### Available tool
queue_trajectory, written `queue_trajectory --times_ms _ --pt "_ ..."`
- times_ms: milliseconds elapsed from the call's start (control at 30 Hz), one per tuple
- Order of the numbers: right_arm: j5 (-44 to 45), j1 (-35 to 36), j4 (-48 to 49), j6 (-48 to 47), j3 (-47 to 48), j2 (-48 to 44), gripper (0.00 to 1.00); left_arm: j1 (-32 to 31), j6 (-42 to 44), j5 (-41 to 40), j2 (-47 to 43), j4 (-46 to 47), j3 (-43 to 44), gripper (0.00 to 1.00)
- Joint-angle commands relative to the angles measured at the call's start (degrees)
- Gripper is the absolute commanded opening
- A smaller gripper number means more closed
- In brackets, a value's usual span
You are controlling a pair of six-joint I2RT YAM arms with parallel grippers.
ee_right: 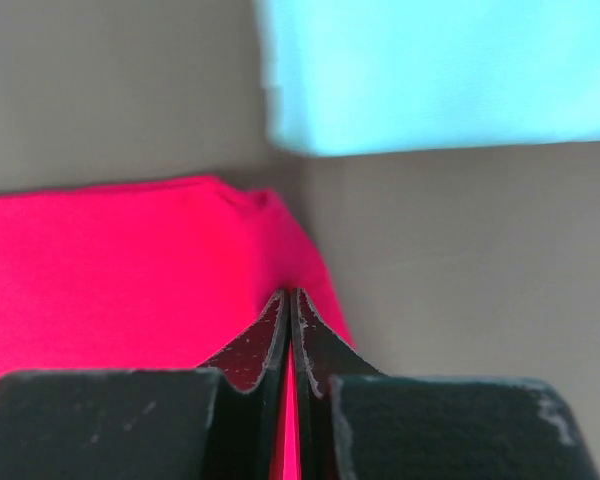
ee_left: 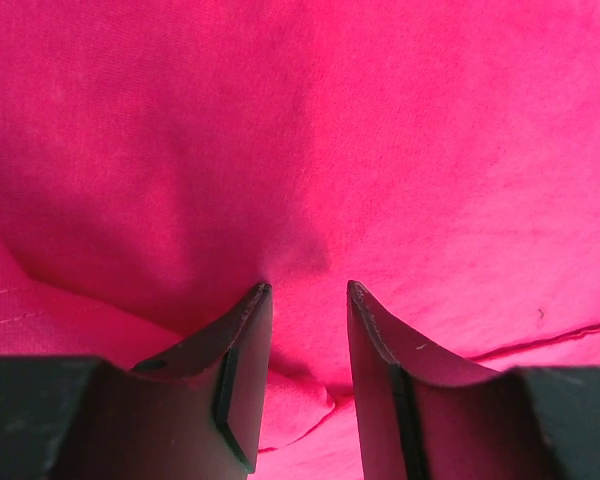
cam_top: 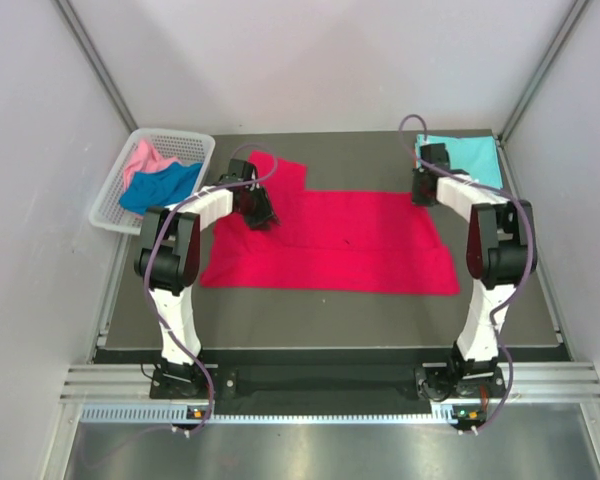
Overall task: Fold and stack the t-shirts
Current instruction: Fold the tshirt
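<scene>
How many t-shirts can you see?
4: red shirt spread in the middle, turquoise shirt far right, blue shirt and pink shirt in the basket. Others may hide there.

T-shirts, four: one crimson t-shirt (cam_top: 330,245) beneath both end effectors; one light turquoise t-shirt (cam_top: 470,158) just beyond the right end effector (cam_top: 423,190); one royal blue t-shirt (cam_top: 160,188) and one pink t-shirt (cam_top: 143,157), left of the left end effector (cam_top: 261,215).
White lattice basket (cam_top: 108,212): one.
Arms, two: left arm (cam_top: 175,270), right arm (cam_top: 495,250).
End effectors: two.
Tabletop (cam_top: 330,320): one.

Crimson t-shirt (cam_top: 350,240) spread flat centrally; turquoise t-shirt (cam_top: 470,158) folded far right.
</scene>
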Motion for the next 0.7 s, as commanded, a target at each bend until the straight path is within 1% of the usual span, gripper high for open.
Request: queue_trajectory --times_ms 0,67,133,167,267,433,533,567,633,667 --pt "15.53 5.65 -1.04 -1.12 -1.55 -4.43 0.00 0.05 -0.46 0.30 0.84 2.94 -1.21 0.41" --pt "18.09 8.81 -0.86 -1.29 -3.30 -4.96 0.01 0.05 -0.72 0.22 0.84 3.38 -1.56 0.41" --pt "22.57 12.06 -0.51 -1.64 -4.45 -5.58 0.05 0.05 -0.81 0.04 1.02 3.82 -1.74 0.41" --pt "23.46 12.86 -0.43 -1.99 -5.41 -5.75 0.09 0.05 -0.90 0.13 1.11 3.91 -1.74 0.41" --pt "23.90 15.23 -0.69 -1.91 -5.95 -5.75 0.13 0.05 -1.16 0.83 1.81 3.91 -1.30 0.41" --pt "20.40 16.56 -1.92 -0.94 -5.34 -5.40 0.16 -0.04 -0.72 -0.22 1.90 3.39 -0.78 0.41" --pt "19.08 16.03 -2.10 -0.24 -5.34 -7.85 0.18 0.05 -0.63 0.04 1.72 3.29 -0.69 0.41" --pt "17.85 15.42 -1.57 -0.06 -5.25 -9.34 0.20 0.05 -0.72 0.30 1.72 3.30 -0.69 0.41" --pt "11.98 12.09 -0.69 0.03 -4.81 -10.23 0.25 0.05 -0.81 0.57 1.90 3.38 -0.51 0.41" --pt "9.08 10.51 -0.25 0.03 -4.63 -10.32 0.32 -0.04 -0.90 0.66 1.90 3.04 -0.34 0.41"
